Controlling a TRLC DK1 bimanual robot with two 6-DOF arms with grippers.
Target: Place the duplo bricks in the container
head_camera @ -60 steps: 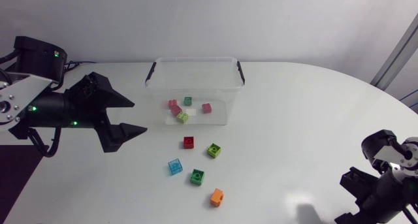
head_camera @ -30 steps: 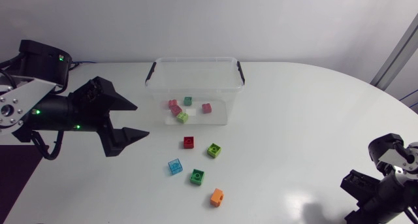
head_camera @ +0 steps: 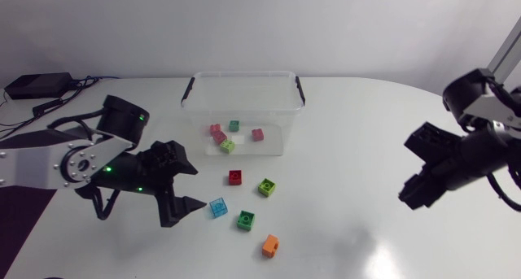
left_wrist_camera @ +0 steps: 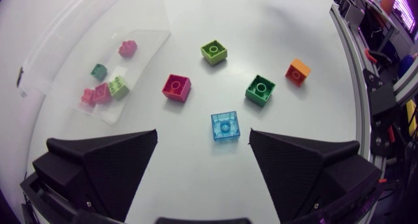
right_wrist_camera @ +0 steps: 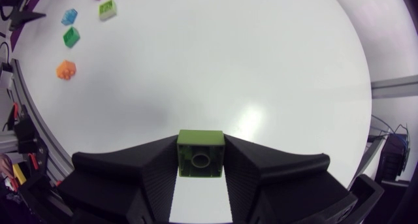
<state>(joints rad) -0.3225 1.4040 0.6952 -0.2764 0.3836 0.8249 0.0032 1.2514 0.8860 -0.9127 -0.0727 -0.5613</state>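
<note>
Five duplo bricks lie loose in front of the clear container (head_camera: 244, 108): red (head_camera: 234, 177), lime (head_camera: 267, 186), blue (head_camera: 217, 207), green (head_camera: 246, 220) and orange (head_camera: 270, 246). Several more bricks lie inside the container. My left gripper (head_camera: 198, 186) is open just left of the blue brick. In the left wrist view the blue brick (left_wrist_camera: 225, 127) sits just ahead of the gap between the fingers of that gripper (left_wrist_camera: 204, 142). My right gripper (head_camera: 407, 193) hangs over the table's right side. The right wrist view shows this gripper (right_wrist_camera: 200, 149) shut on a light green brick (right_wrist_camera: 200, 160).
The container (left_wrist_camera: 39, 67) has black handles at both ends. The table's curved edge runs close behind my right arm. A wide stretch of white tabletop separates the right gripper from the loose bricks (right_wrist_camera: 71, 36).
My left arm swung down and right, bringing its open gripper beside the blue brick. My right arm came up from the lower right corner, and its gripper has shut on the light green brick.
</note>
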